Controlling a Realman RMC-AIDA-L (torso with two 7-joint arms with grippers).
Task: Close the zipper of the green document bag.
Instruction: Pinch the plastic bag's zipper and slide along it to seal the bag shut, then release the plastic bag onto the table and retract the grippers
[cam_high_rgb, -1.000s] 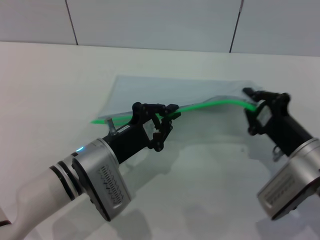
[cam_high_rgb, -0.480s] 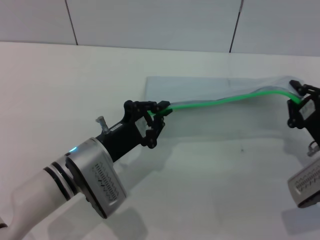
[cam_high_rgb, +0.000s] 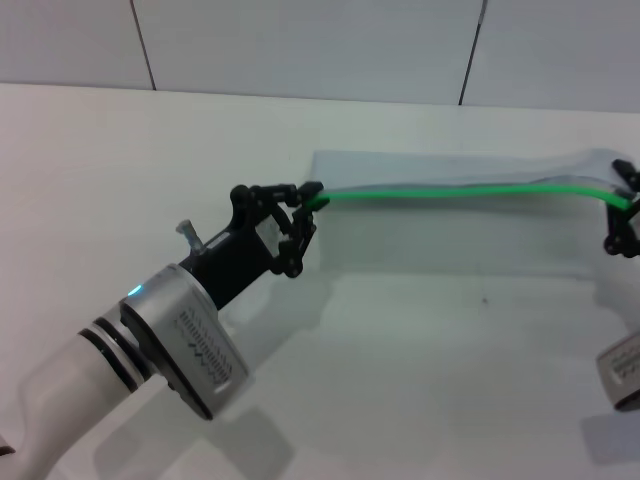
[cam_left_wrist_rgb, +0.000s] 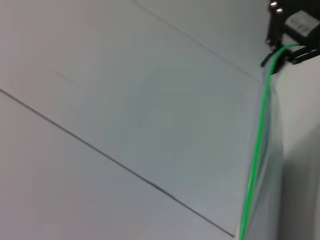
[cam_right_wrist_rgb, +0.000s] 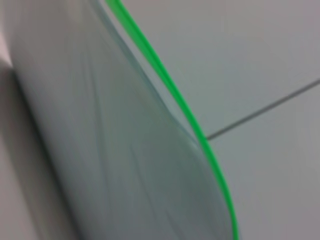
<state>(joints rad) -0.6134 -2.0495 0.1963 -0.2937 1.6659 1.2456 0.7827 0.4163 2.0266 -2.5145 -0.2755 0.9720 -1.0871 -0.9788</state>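
Observation:
The green document bag, a pale translucent pouch, hangs stretched between my two grippers above the white table. Its zipper runs as a nearly straight bright green strip along the top edge. My left gripper is shut on the strip's left end; whether the slider sits between its fingers is hidden. At the picture's right edge my right gripper is shut on the bag's right corner, mostly cut off. In the left wrist view the zipper leads away to the right gripper. In the right wrist view, bag and zipper take up the left and middle of the frame.
The white table spreads under the bag, with a tiled wall behind it. The left arm's silver forearm reaches in from the lower left.
The right gripper has pulled the bag to the right and almost out of frame. The left gripper has shifted left and now sits at the strip's left end. The strip has straightened.

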